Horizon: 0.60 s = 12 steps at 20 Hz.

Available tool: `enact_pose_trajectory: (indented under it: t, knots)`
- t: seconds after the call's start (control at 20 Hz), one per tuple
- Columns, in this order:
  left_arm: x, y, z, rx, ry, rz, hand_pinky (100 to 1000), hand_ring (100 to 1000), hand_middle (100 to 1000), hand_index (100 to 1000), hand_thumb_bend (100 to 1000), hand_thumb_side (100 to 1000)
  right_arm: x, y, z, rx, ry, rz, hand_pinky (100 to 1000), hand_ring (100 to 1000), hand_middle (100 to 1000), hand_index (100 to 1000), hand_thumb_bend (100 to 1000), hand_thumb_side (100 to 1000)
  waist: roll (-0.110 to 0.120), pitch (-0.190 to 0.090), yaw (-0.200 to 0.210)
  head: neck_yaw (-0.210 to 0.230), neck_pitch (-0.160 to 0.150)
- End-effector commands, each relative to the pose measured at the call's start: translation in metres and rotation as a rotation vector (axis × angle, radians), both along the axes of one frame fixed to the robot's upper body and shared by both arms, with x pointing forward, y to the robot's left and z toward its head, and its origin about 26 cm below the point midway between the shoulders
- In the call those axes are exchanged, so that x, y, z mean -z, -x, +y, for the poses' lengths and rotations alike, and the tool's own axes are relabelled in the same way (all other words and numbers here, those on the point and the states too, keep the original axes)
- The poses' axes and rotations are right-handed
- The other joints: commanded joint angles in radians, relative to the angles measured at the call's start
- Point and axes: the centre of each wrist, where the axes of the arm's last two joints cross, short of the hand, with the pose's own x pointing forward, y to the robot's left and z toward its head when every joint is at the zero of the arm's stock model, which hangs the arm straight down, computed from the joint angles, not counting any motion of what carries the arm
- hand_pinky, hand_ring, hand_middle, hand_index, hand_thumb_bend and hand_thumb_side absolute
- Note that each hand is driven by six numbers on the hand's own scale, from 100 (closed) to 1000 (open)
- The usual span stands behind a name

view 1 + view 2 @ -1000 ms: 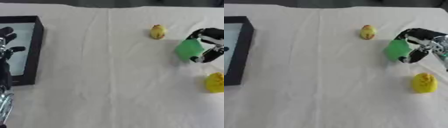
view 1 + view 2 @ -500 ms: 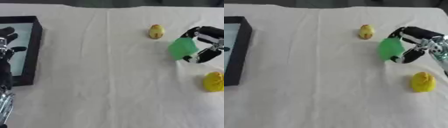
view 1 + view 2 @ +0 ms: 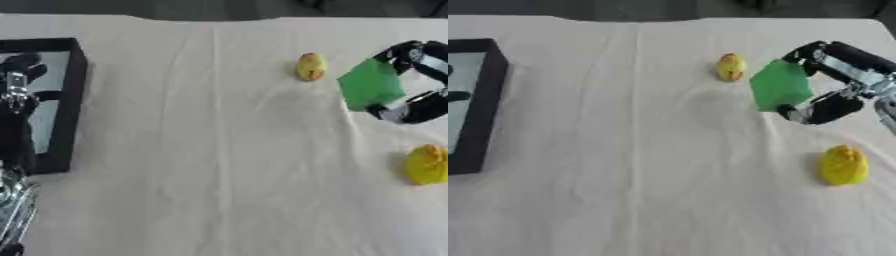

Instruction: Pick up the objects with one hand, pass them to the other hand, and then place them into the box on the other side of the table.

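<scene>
The right hand [image 3: 833, 80] is clenched round a green block [image 3: 780, 86] — fingers above, thumb below — near the counter's [image 3: 649, 165] right edge. A small yellow object [image 3: 730, 67] lies just left of it; a larger yellow object [image 3: 843, 165] sits nearer the front right. The black box [image 3: 52, 100] stands at the left edge, the left hand [image 3: 16, 95] over it with fingers relaxed.

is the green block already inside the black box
No, the green block is held in the right hand over the table's right side, far from the black box at the left edge.
</scene>
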Motion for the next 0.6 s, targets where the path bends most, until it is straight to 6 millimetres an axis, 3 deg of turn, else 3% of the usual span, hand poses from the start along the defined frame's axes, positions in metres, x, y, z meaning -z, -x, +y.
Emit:
enact_pose_trajectory:
  t: [0.05, 0.6]
  knots:
    - [-0.019, 0.006, 0.000, 0.016, -0.033, -0.060, 619, 821, 767, 768, 100, 713, -0.006, 0.006, 0.015, -0.007, -0.134, -0.028, 683, 597, 548, 602, 100, 100, 0.005, -0.037, -0.002, 0.004, 0.005]
    - [-0.060, 0.024, -0.014, 0.108, -0.179, -0.145, 625, 822, 769, 770, 100, 685, 0.014, 0.004, 0.074, -0.053, -0.469, -0.055, 619, 562, 530, 587, 100, 100, 0.015, -0.074, -0.003, 0.018, 0.051]
